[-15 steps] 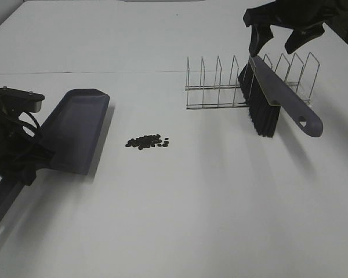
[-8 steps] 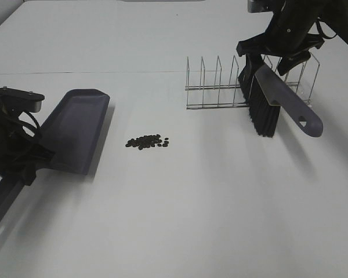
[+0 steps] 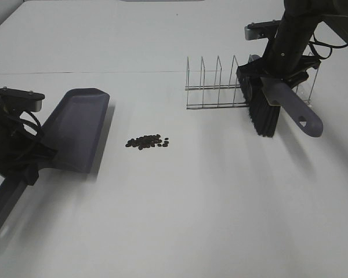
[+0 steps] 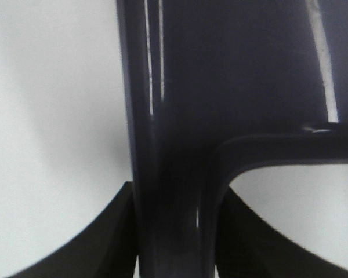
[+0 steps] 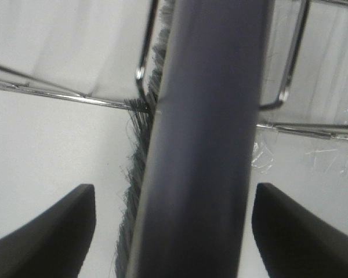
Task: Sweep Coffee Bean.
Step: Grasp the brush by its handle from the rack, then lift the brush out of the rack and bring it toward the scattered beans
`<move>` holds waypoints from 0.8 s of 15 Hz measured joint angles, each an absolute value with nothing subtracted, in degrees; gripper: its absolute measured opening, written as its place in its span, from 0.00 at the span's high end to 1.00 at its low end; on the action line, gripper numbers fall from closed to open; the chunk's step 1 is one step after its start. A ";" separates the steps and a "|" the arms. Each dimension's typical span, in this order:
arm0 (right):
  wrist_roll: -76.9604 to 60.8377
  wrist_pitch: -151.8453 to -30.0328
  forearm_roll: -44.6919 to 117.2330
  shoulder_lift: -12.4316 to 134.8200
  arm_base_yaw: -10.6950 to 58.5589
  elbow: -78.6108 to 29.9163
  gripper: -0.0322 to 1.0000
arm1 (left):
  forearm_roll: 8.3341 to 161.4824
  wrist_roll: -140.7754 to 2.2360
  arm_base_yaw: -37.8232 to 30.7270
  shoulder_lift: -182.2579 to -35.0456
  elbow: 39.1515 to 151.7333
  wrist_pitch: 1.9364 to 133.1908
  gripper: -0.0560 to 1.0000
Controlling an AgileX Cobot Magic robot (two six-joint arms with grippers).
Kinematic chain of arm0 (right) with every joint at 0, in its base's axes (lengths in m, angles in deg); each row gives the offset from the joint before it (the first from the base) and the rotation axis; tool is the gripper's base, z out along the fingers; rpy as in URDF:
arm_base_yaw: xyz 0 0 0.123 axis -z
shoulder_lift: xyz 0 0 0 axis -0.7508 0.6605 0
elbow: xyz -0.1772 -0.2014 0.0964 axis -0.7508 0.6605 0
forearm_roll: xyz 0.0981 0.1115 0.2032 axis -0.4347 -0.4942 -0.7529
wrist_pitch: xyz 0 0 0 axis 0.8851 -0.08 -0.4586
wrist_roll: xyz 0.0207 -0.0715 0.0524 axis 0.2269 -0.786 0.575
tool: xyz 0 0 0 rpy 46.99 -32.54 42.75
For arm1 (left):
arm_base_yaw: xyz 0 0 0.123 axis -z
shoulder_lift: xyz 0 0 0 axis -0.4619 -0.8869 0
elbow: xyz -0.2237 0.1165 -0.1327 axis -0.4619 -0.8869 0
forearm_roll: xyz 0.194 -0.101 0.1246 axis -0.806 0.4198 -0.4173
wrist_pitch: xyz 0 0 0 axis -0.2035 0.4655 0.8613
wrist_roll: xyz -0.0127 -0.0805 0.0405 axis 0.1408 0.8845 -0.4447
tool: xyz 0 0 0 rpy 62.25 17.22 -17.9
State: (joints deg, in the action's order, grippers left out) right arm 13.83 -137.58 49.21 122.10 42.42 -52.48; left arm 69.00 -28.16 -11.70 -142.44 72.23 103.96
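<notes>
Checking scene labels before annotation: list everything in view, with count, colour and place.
table: 1, white, under everything
coffee beans: one small cluster, too tiny to count exactly, dark brown-black, on the table between the dustpan and the wire rack, nearer the dustpan
dustpan: 1, dark grey, left side of the table
wire rack: 1, silver, right rear of the table
brush: 1, dark grey handle with black bristles, leaning in the wire rack
left tool: 1, black, shut on the dustpan's handle
right tool: 1, black, open, jaws either side of the brush with a gap on both sides
</notes>
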 joint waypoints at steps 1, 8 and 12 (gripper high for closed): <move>13.83 -137.75 49.21 122.10 42.42 -52.48 0.30 | 69.00 -28.16 -11.70 -142.44 72.23 103.96 0.63; 14.80 -144.05 49.44 121.41 42.59 -52.53 0.64 | 68.66 -28.16 -11.70 -142.44 72.23 103.90 0.63; 15.26 -146.69 49.38 117.80 42.53 -52.48 0.64 | 65.39 -28.16 -11.70 -142.44 72.23 103.96 0.63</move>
